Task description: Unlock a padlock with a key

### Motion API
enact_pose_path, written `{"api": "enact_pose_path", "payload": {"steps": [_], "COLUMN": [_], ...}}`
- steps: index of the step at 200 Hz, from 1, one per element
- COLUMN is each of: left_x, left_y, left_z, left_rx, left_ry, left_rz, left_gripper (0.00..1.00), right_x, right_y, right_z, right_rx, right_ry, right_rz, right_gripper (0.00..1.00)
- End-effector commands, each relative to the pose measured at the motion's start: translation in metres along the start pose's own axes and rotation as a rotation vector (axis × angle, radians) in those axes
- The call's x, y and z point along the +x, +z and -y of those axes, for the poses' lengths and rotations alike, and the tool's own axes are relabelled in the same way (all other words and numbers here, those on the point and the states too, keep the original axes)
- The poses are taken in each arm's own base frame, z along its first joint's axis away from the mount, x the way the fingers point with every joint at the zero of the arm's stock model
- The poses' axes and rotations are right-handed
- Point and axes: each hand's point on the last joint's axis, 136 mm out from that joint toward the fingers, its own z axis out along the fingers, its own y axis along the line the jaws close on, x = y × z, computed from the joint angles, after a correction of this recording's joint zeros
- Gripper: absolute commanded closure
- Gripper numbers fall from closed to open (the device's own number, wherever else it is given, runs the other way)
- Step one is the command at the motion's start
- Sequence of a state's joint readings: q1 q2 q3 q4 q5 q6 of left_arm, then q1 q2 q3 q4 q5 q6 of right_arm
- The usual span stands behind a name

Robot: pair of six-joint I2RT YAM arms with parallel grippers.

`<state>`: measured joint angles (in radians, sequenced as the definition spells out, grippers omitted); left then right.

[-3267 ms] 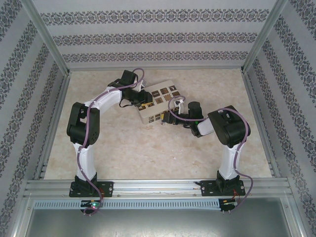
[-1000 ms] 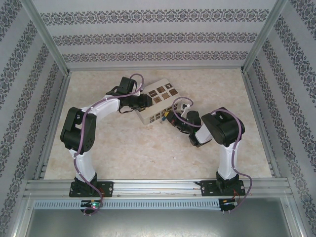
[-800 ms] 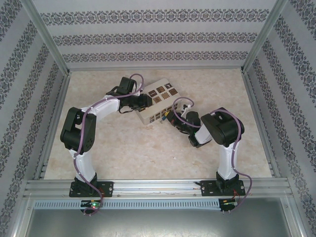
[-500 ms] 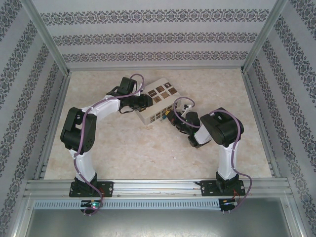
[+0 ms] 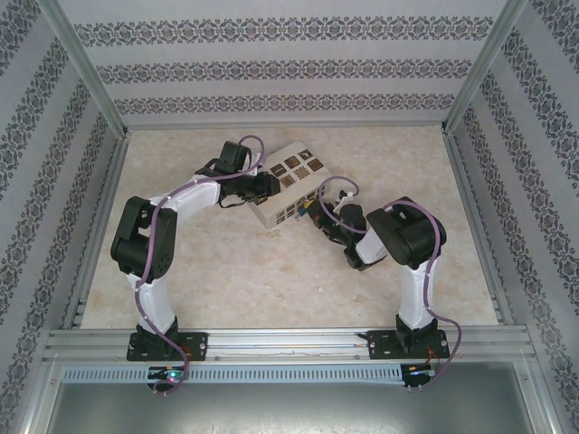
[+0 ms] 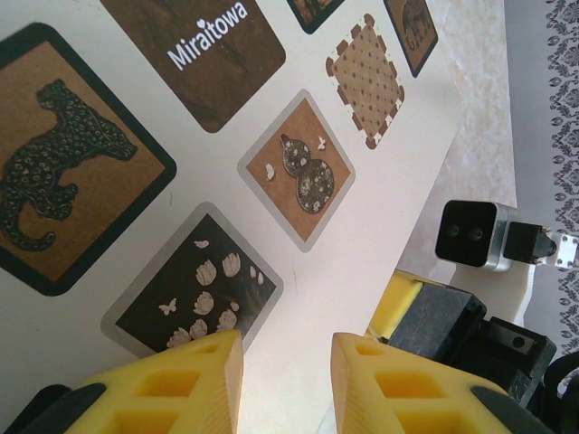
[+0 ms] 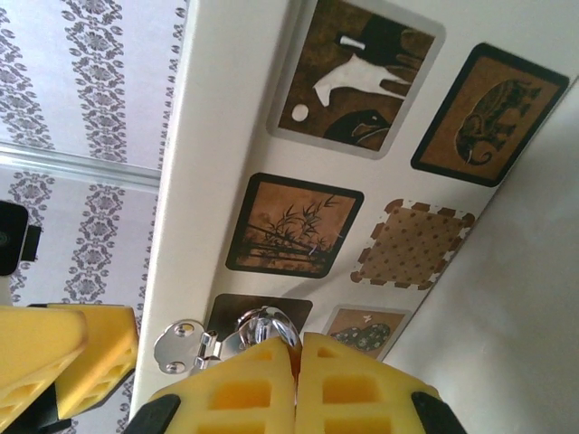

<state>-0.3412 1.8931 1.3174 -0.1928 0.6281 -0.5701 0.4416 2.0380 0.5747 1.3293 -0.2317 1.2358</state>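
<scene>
Both arms stood on their bases at the near edge of the worktop (image 5: 271, 280) and bent inward toward one beige box (image 5: 291, 168) lying mid-worktop.

The right arm (image 5: 412, 240) was folded sharply at the elbow, its forearm running low and leftward to the box's near side wall. The right pincer (image 5: 311, 211) was at that wall. The wrist view showed its yellow fingers (image 7: 244, 384) pressed together without a gap; whether anything thin was pinched between them could not be told.

Just past the fingertips a thin silver loop, taken as the shackle of the padlock (image 7: 263, 327), sat beside a small silver hasp (image 7: 181, 348) on the box's wall. The padlock's body was hidden behind the fingers.

The left arm (image 5: 149, 240) rose from its base, then stretched forward and rightward to the box's left end. The left pincer (image 6: 286, 348) hung over the box's top face near its edge, fingers spread, the printed surface showing through the gap.

The box was closed, its top printed with dark picture tiles; its inside could not be seen. Patterned walls (image 5: 289, 68) stood beyond.
</scene>
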Motion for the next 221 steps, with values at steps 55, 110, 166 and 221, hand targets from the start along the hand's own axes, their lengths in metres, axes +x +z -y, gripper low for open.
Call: {"api": "enact_pose_path", "payload": {"steps": [55,110,166,221], "left_x": [0.052,0.047,0.027,0.007], "left_y": [0.017,0.012,-0.005,-0.043], "left_z": [-0.027,-0.018,0.007,0.025], "left_rx": [-0.076,-0.052,0.002,0.010], "left_ry": [-0.090,-0.085,-0.052,0.020], "left_rz": [-0.150,-0.135,-0.073,0.030], "left_gripper": [0.69,0.65,0.60,0.53], "right_x": [-0.023,-0.029,-0.038,-0.048], "right_y": [0.004,-0.005,-0.024,-0.044], "right_z": [-0.013,-0.008,-0.008,-0.010], "right_rx": [-0.043,-0.024,-0.003,0.015], "right_ry": [-0.004,-0.015,-0.047,-0.081], "right_rz": [0.094,0.117,0.152,0.175], "right_gripper": [1.00,1.00,1.00,1.00]}}
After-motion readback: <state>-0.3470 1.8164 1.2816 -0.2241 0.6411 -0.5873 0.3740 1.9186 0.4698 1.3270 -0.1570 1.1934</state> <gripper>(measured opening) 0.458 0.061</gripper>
